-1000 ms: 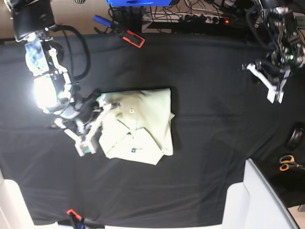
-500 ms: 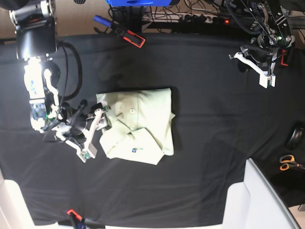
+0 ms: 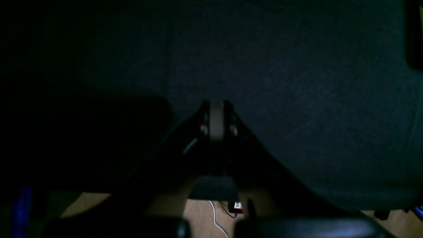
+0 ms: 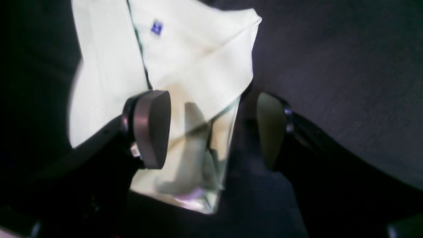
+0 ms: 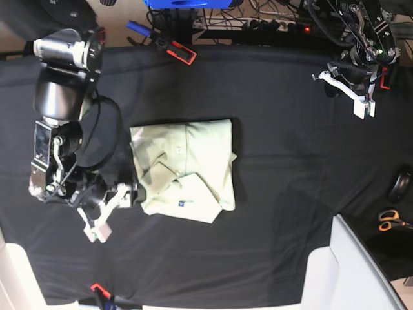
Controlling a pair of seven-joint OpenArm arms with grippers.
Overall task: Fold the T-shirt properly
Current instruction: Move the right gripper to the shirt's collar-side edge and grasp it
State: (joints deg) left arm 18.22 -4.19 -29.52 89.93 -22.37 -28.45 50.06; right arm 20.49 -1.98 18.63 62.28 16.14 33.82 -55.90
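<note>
The pale mint-green T-shirt (image 5: 187,171) lies folded into a rough rectangle in the middle of the black cloth, with its tiny blue mark facing up. My right gripper (image 5: 111,210) is just off the shirt's lower left corner. In the right wrist view this gripper (image 4: 211,132) is open, and a loose corner of the T-shirt (image 4: 198,56) lies below and between its fingers, ungripped. My left gripper (image 5: 361,97) hangs far from the shirt at the top right. In the left wrist view it (image 3: 216,122) is shut, with mostly black cloth beyond it.
A black cloth (image 5: 290,161) covers the table. A red clamp (image 5: 181,51) sits at the back edge. Scissors (image 5: 389,221) and a dark round object (image 5: 401,186) lie at the right edge. A white bin (image 5: 358,271) stands at the front right.
My right gripper has opened, let go of the shirt's left edge, and drawn back down and to the left. The left arm shifted toward the back right early on, then stayed.
</note>
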